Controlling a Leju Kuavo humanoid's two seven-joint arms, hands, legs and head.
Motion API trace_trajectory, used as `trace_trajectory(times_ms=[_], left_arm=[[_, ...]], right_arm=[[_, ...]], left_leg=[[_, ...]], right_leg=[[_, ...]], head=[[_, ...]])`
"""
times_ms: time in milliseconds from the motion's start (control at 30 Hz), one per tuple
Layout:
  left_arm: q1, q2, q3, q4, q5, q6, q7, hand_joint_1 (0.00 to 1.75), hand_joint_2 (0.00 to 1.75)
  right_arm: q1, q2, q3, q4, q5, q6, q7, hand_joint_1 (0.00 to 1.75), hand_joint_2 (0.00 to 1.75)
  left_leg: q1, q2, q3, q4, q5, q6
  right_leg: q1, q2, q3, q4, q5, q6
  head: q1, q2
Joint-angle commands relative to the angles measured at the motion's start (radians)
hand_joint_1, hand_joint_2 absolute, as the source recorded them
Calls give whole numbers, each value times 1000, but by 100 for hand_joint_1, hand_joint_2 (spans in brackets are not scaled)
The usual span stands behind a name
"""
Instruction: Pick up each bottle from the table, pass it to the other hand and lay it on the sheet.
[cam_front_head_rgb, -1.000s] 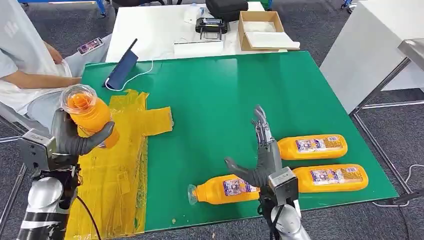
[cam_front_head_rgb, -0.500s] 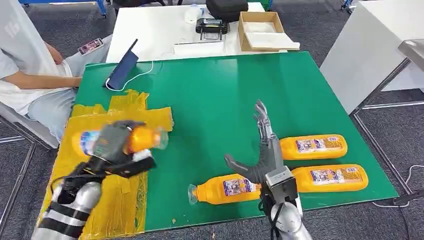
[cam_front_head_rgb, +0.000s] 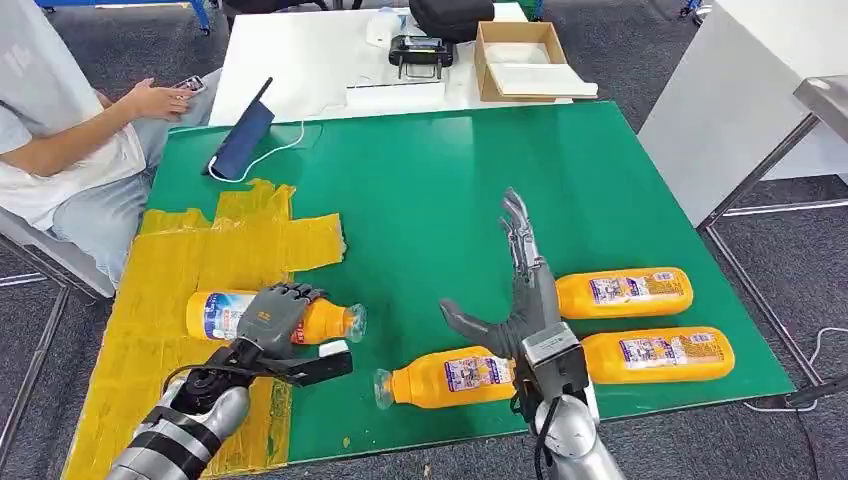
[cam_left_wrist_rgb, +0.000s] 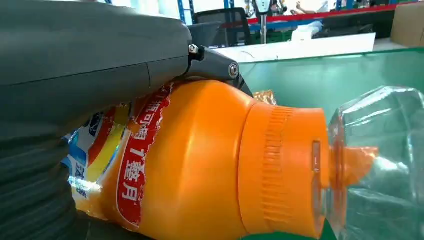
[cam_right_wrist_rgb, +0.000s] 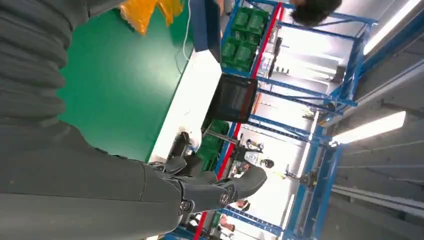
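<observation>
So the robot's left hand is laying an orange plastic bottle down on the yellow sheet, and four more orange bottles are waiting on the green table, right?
Not quite: three orange plastic bottles wait on the green table, as the head view shows. The left hand does hold an orange plastic bottle on the yellow sheet.

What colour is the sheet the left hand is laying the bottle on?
Yellow; the sheet shows best in the head view.
</observation>
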Motion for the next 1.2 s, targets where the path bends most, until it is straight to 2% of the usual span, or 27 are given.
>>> trace_trajectory(times_ms=[33, 233, 267, 433, 467, 733, 767, 800, 933, 967, 1100, 1200], left_arm=[[-42, -2, -35, 109, 4, -5, -1, 175, 175], [-42, -2, -35, 109, 4, -5, -1, 175, 175], [-42, -2, -35, 109, 4, -5, -1, 175, 175], [-42, -2, -35, 109, 4, -5, -1, 175, 175], [-42, -2, -35, 109, 4, -5, -1, 175, 175], [-42, -2, -35, 109, 4, -5, -1, 175, 175], [-42, -2, -35, 109, 4, -5, -1, 175, 175], [-42, -2, -35, 109, 4, -5, -1, 175, 175], [-42, -2, -35, 109, 4, -5, -1, 175, 175], [-7, -87, 121, 107, 121, 134, 43, 0, 175], [-6, -103, 137, 92, 117, 132, 36, 0, 175], [-6, -103, 137, 92, 117, 132, 36, 0, 175]], right_arm=[[-40, -11, 21, 59, -3, 0, 5, 0, 175], [-40, -11, 21, 59, -3, 0, 5, 0, 175], [-40, -11, 21, 59, -3, 0, 5, 0, 175], [-40, -11, 21, 59, -3, 0, 5, 0, 175], [-40, -11, 21, 59, -3, 0, 5, 0, 175], [-40, -11, 21, 59, -3, 0, 5, 0, 175], [-40, -11, 21, 59, -3, 0, 5, 0, 175], [-40, -11, 21, 59, -3, 0, 5, 0, 175], [-40, -11, 21, 59, -3, 0, 5, 0, 175], [-34, -18, 25, 66, 0, 8, 28, 0, 175], [-28, -21, 25, 76, 2, 6, 24, 0, 175], [-28, -21, 25, 76, 2, 6, 24, 0, 175]], left_leg=[[1, 0, 4, 0, -1, -2], [1, 0, 4, 0, -1, -2], [1, 1, 9, 1, -4, -4], [0, 0, 3, 0, -1, -1], [1, 1, 7, 0, -2, -3], [0, 1, 5, 0, -1, -2], [1, 1, 9, 1, -4, -4], [1, 1, 5, 0, -1, -2], [1, 1, 5, 0, -1, -2], [1, 1, 7, 0, -2, -3], [1, 0, 3, 0, -1, -1], [1, -1, 7, 0, -2, -2]], right_leg=[[1, 0, 4, -1, -1, -1], [1, 0, 4, -1, -1, -1], [1, -1, 9, 1, -3, -3], [0, 0, 3, -1, 0, -1], [1, 0, 7, 0, -2, -2], [1, 0, 5, 0, -1, -1], [1, 0, 9, 1, -3, -3], [1, 0, 5, 0, -1, -2], [1, 0, 5, 0, -1, -2], [1, 0, 7, 0, -2, -2], [1, -1, 4, -1, 0, -1], [1, -1, 7, 0, -2, -2]], head=[[0, 0], [0, 0], [0, 0], [0, 0], [0, 0], [0, 0], [0, 0], [0, 0], [0, 0], [0, 0], [0, 0], [0, 0]])
